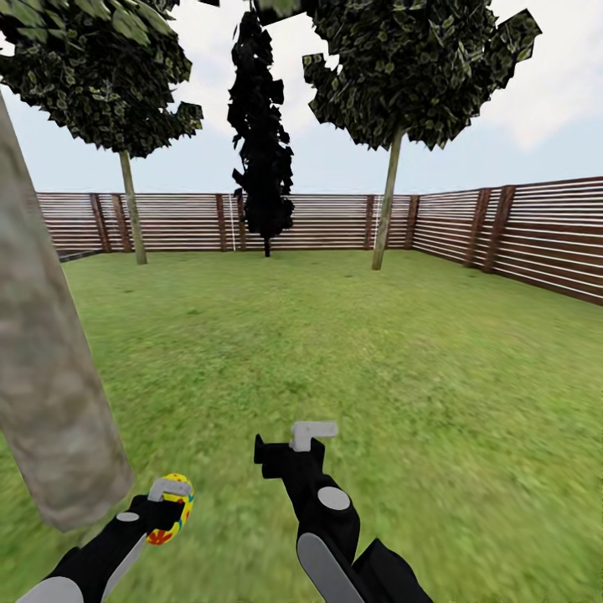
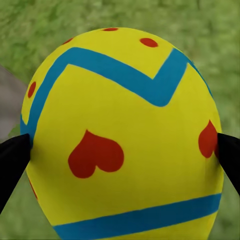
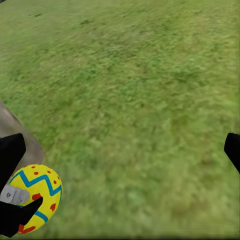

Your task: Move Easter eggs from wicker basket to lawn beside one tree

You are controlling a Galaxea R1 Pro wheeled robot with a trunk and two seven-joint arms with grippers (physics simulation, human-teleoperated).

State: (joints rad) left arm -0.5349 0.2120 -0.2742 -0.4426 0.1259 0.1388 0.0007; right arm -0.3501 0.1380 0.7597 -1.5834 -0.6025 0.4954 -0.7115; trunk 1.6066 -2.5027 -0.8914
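Note:
One yellow Easter egg (image 1: 173, 512) with blue zigzags and red marks is held just above the lawn (image 1: 352, 352), with my left gripper (image 1: 170, 501) shut on it. Up close, the egg (image 2: 125, 125) sits between the two black fingers (image 2: 12, 160). It hangs close to the base of the thick grey-brown tree (image 1: 42, 377) at the left. My right gripper (image 1: 312, 434) is open over bare grass, a little right of the egg. Between its wide-apart fingers (image 3: 10, 155) I see grass, with the egg (image 3: 36, 195) and the trunk (image 3: 17, 132) off at the left edge. The wicker basket is out of view.
A brown slat fence (image 1: 335, 222) closes the garden at the back and along the right (image 1: 544, 243). Two thin-trunked trees (image 1: 130, 213) (image 1: 387, 209) and a narrow black tree (image 1: 264, 151) stand near the back fence. Open grass stretches ahead and to the right.

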